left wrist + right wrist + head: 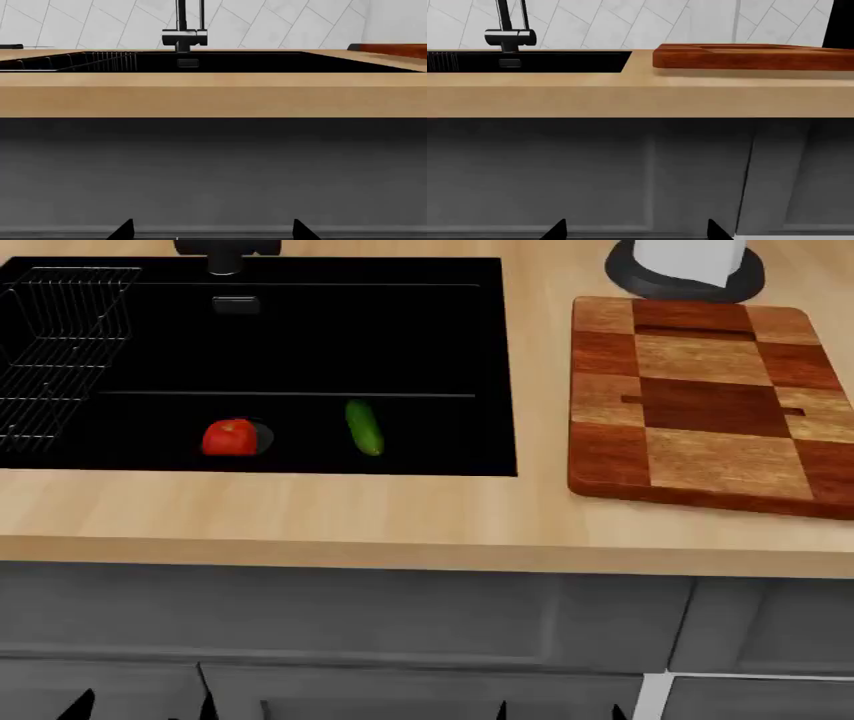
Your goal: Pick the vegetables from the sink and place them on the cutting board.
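tomato (230, 437) and cucumber (364, 427) both sit on the floor of the sink (427, 360), near its front wall; tomato to the left, resting against the round drain, cucumber just to its right, lying roughly front-to-back, the two apart, not touching. wire rack (54, 350) fills the sink's left side. faucet (184, 37) at the back edge, centered. cutting board (701, 405) lies flat on the counter (334, 520) right of the sink, bare, with a dark round base holding a white roll (685, 265) just behind it. both arms are low, in front of the grey cabinet fronts (627, 175) below the counter edge. left claw (209, 231): only two dark fingertips show, spread apart, nothing between them, so open. right claw (636, 231): same, tips apart, empty. both well away from the vegetables.
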Motion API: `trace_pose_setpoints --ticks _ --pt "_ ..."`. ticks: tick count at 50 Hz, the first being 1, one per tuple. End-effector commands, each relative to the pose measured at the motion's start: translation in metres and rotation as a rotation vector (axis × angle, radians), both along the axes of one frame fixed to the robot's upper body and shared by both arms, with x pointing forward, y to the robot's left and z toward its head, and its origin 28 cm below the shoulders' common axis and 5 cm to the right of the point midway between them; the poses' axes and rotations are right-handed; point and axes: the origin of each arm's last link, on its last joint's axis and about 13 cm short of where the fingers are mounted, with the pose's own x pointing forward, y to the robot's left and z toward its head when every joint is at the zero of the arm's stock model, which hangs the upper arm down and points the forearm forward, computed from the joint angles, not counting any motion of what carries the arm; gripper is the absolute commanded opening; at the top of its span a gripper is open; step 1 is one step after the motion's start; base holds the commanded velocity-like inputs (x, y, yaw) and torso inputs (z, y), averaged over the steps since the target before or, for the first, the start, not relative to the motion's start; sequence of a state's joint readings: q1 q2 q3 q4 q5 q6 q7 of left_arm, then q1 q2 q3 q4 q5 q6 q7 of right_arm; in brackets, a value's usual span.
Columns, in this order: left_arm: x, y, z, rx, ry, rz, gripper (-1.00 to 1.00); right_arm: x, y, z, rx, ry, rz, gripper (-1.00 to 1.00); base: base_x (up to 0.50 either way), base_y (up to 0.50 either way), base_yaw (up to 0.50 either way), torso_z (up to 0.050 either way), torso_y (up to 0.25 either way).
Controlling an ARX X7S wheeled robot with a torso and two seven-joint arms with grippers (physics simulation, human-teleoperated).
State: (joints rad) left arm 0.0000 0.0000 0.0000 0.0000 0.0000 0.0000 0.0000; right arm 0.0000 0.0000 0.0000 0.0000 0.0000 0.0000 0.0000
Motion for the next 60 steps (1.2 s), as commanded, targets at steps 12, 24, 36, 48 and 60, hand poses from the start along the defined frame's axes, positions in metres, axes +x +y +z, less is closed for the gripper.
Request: trace_pose_setpoints --ticks 12,24,36,48,60 --pt "0.001 0.000 -0.001 -0.005 0.000 -0.006 1.00 0.000 -0.003 0.001 0.046 -0.016 -0.042 1.00 0.00 0.00 0.00 0.000 0.000" --pt "0.002 0.000 -0.002 -0.001 -0.011 0.004 1.00 0.000 -0.003 0.003 0.019 -0.005 -0.050 1.00 0.00 0.42 0.00 0.000 0.000" --pt "0.006 -0.002 0.005 0.008 0.004 -0.019 1.00 -0.001 -0.003 0.019 -0.002 -0.011 -0.084 1.00 0.00 0.33 0.00 0.000 0.000" --pt "0.043 -0.011 0.137 -0.051 -0.274 -0.078 1.00 0.016 -0.015 0.169 -0.092 -0.211 -0.043 1.00 0.00 0.00 0.00 0.000 0.000" --pt "0.059 -0.016 0.246 -0.071 -0.421 -0.089 1.00 0.033 -0.019 0.300 -0.235 -0.263 -0.066 1.00 0.00 0.00 0.00 0.000 0.000"
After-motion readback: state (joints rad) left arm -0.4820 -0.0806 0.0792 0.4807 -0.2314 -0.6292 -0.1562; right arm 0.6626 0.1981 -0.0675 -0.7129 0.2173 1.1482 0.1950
